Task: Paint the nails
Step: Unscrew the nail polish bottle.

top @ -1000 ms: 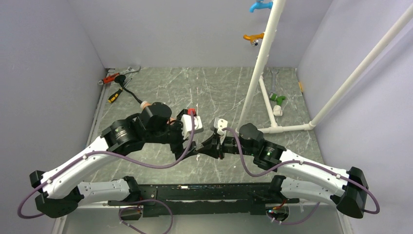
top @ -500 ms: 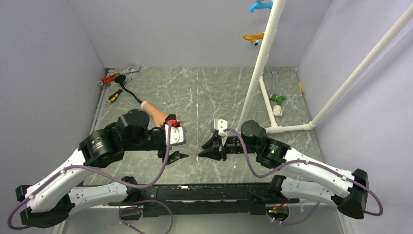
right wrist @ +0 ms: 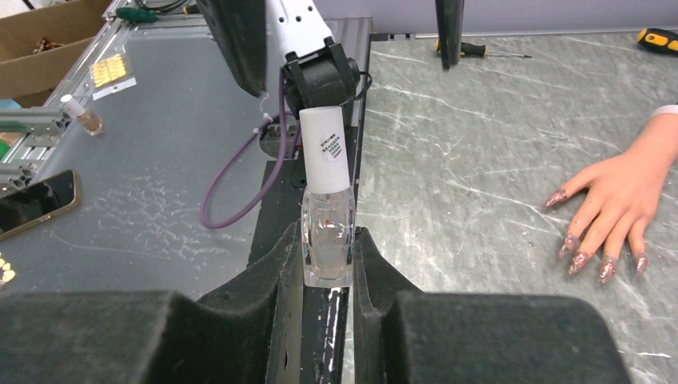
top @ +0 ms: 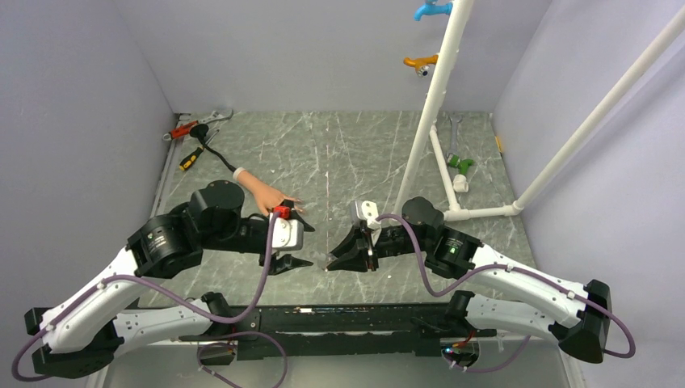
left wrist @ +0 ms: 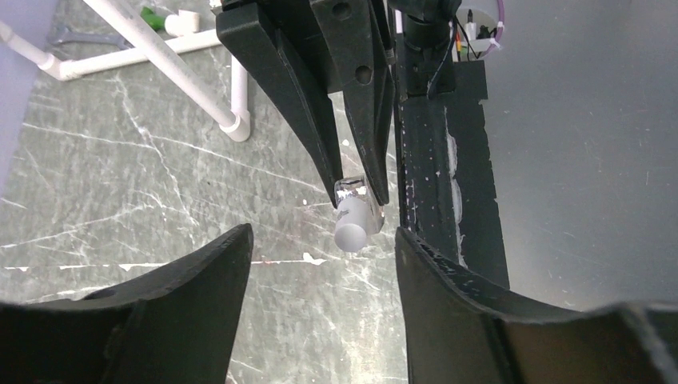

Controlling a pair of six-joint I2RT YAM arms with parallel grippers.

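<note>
Top view: mannequin hand [top: 262, 194] is seen lying flat on the table [top: 355, 145], centre left of frame, fingers toward the right. The left gripper [top: 297, 263] is low, just below the fingers. The right gripper [top: 335, 260] faces it tip to tip at lower centre, near but apart

Left wrist view: own jaws are seen standing apart at the lower edge, nothing gripped. From the top of the frame the right gripper reaches down, closed on the bottle [left wrist: 352, 194], white cap [left wrist: 350, 230] pointed toward the camera. Whether the cap is already between the jaws cannot be told

Right wrist view: bottle is clamped upright by its glass body, cap free above the pads. The nails [right wrist: 580, 260], glittery pink, lie at lower right, well apart from the bottle

Handling, judged: bottle light, smooth, breakable, apt to slip; cap to be taken round its sides by the left jaws. Mannequin hand looks light, stiff and unfixed, so it may slide if pushed; nails are tiny, to be met by brush only
</note>
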